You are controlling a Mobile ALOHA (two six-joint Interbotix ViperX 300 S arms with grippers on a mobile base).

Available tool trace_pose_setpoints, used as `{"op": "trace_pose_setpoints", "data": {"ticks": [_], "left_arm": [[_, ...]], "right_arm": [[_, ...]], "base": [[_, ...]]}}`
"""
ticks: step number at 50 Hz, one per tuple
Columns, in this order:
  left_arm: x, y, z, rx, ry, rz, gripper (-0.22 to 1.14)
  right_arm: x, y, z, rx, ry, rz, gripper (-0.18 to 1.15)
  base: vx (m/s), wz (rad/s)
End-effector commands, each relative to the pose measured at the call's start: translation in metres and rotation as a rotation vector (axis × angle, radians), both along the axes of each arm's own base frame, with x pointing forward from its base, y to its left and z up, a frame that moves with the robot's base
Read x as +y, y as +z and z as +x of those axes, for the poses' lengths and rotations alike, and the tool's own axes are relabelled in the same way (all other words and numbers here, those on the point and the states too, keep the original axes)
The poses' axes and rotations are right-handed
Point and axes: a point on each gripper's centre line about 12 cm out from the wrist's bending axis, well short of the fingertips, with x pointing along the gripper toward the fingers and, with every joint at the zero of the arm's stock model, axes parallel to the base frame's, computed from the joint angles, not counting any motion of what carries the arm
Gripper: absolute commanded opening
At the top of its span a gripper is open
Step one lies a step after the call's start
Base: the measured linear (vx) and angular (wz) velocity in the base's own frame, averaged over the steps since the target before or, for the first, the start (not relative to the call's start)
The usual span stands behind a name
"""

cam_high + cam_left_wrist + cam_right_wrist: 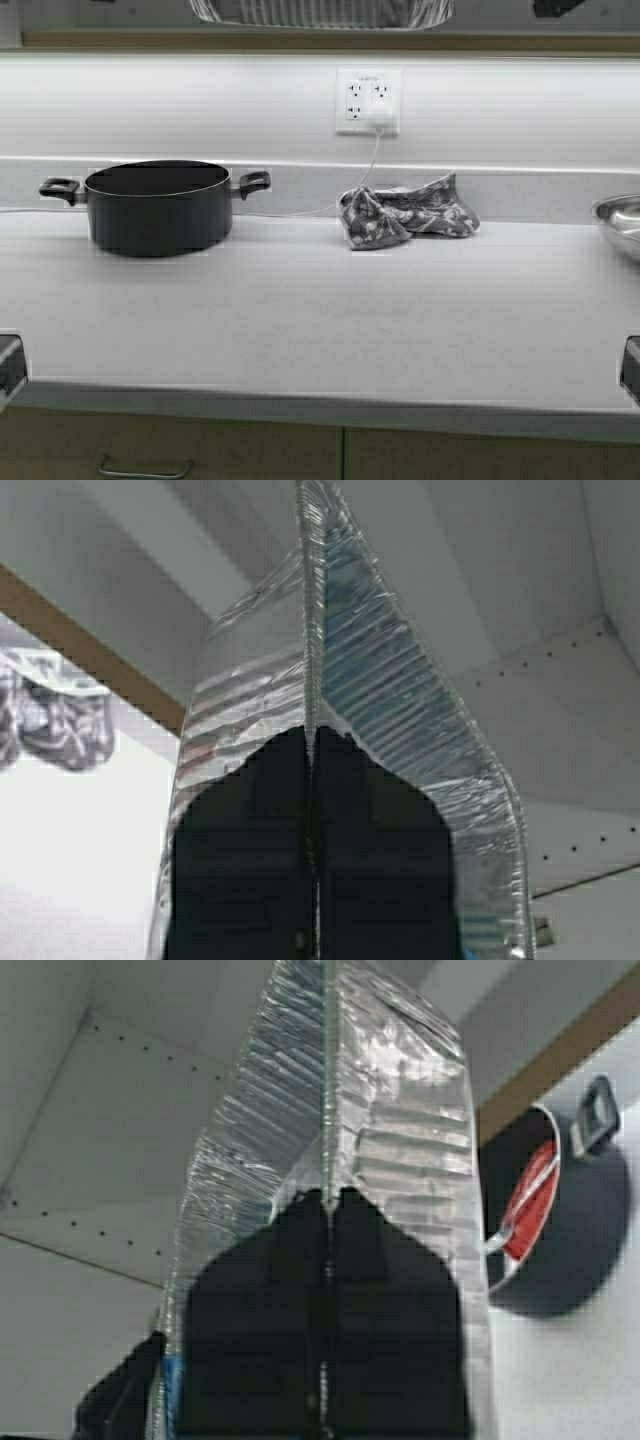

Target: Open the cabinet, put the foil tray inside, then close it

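The crinkled silver foil tray [320,12] shows only as its lower part at the top edge of the high view, raised above the counter at the cabinet's tan bottom edge [320,40]. My left gripper [312,742] is shut on the tray's rolled rim [310,630]. My right gripper [327,1203] is shut on the rim [327,1080] at the other end. Both wrist views show the pale grey cabinet interior [560,690] [90,1160] behind the tray. The cabinet doors are out of view, and both grippers are mostly out of the high view.
A black pot [158,205] stands on the white counter [320,320] at the left, also in the right wrist view [560,1230]. A grey patterned cloth [405,212] lies mid-counter below a wall outlet [368,101]. A steel bowl [622,222] sits at the right edge. Base cabinets [200,455] are below.
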Motion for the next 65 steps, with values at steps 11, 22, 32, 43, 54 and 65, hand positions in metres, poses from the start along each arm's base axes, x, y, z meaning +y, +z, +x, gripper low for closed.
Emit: {"op": "trace_pose_setpoints", "data": {"ticks": [11,22,32,43,54,65], "left_arm": [[-0.023,0.043,0.038,-0.073,-0.021,-0.030,0.03],[-0.029,0.042,0.073,-0.053,0.001,-0.045,0.04],[-0.035,0.035,0.104,-0.025,0.020,-0.057,0.04],[-0.036,0.025,0.119,0.011,0.043,-0.063,0.04],[-0.035,0.017,0.120,0.038,0.057,-0.066,0.04],[-0.033,-0.001,0.119,0.095,0.078,-0.068,0.03]], "right_arm": [[-0.003,0.040,0.042,-0.012,0.001,0.043,0.07],[-0.011,0.040,0.080,0.007,-0.024,0.070,0.07],[-0.012,0.042,0.109,0.025,-0.027,0.110,0.07],[-0.016,0.028,0.132,0.081,-0.023,0.127,0.07],[-0.026,0.020,0.137,0.101,-0.041,0.128,0.07],[-0.032,0.006,0.135,0.136,-0.054,0.116,0.07]], "base": [[0.01,0.00],[0.04,-0.01],[0.07,-0.01],[0.09,-0.01],[0.09,-0.01],[0.07,0.00]]}}
